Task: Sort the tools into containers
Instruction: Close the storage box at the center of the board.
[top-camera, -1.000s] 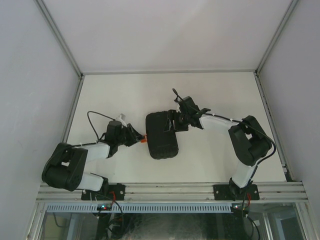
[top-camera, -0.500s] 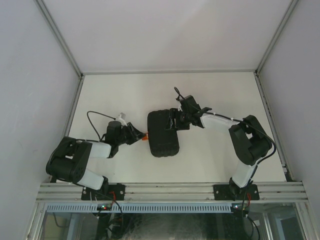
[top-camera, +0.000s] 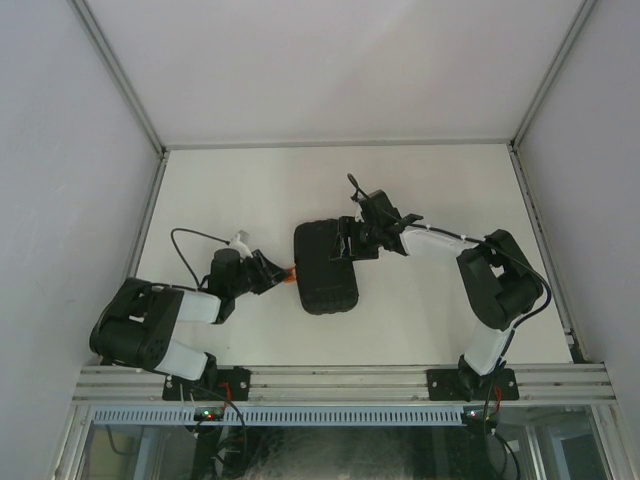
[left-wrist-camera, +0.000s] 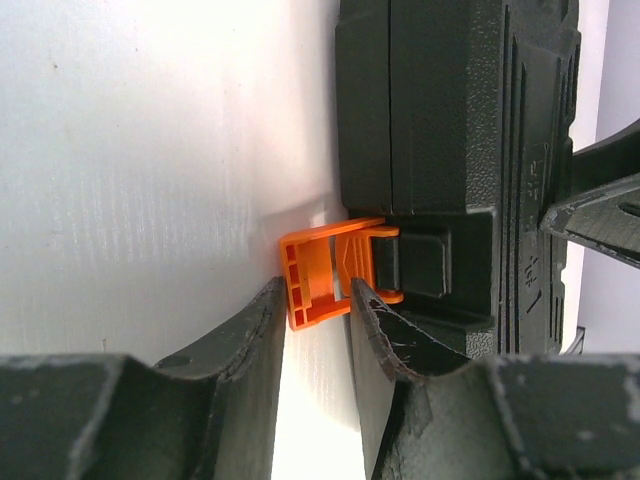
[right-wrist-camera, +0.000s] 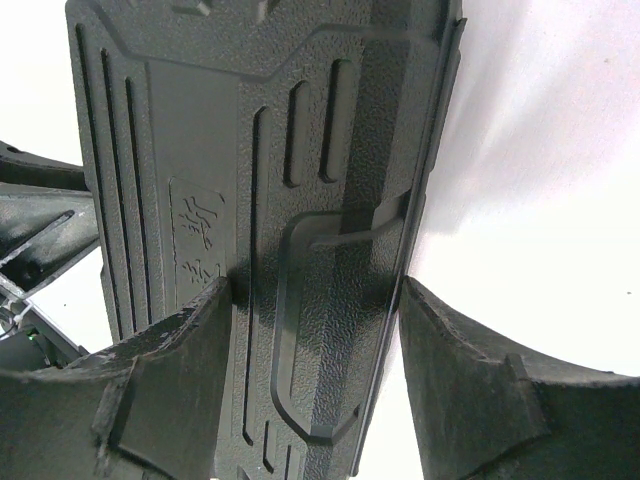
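Wrist views alone reveal left claw (left-wrist-camera: 315, 292) part open at orange latch (left-wrist-camera: 308, 262), right claw (right-wrist-camera: 318, 292) clamping case (right-wrist-camera: 200, 120).

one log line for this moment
left tool: part open at latch | right tool: clamped on case | case: closed

The tool case (top-camera: 326, 268) is closed, so its inside is hidden. In the left wrist view it runs off the top edge; in the right wrist view, off the top and bottom. From above, the orange latch (top-camera: 289, 277) is a mere speck, and the right gripper (top-camera: 347, 248) blends into the black case.
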